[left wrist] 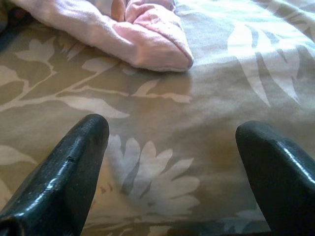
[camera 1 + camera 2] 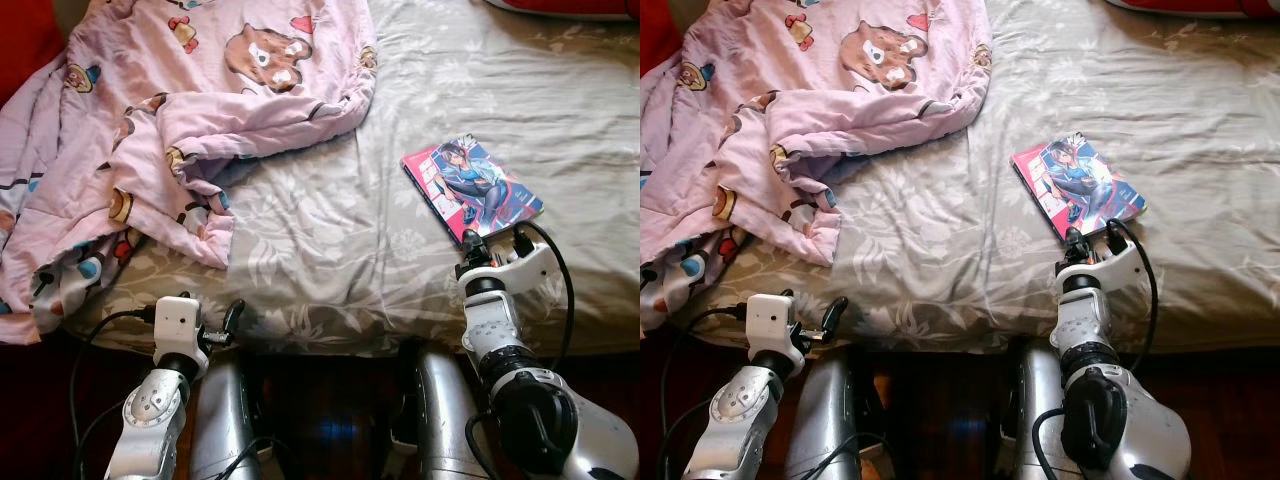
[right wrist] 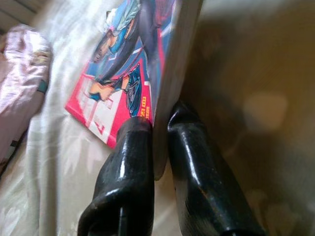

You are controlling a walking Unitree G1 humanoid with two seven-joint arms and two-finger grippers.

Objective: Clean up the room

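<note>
A comic book [image 2: 472,187] with a pink and blue cover lies on the grey floral bed sheet [image 2: 330,250], right of centre. My right gripper [image 2: 474,243] is at the book's near corner. In the right wrist view the gripper [image 3: 160,125] is shut on the edge of the book [image 3: 128,64], one finger on the cover and one beneath. My left gripper [image 2: 230,322] hovers open at the bed's front edge, left of centre. In its wrist view the gripper [image 1: 172,142] holds nothing, and a fold of the pink blanket [image 1: 147,44] lies ahead of it.
A crumpled pink blanket [image 2: 200,100] printed with bears covers the left and back of the bed and hangs over the left edge. A red cushion sits at the back right [image 2: 570,5], and something flat and red is at the back left [image 2: 25,40]. Dark floor lies below the bed's front edge.
</note>
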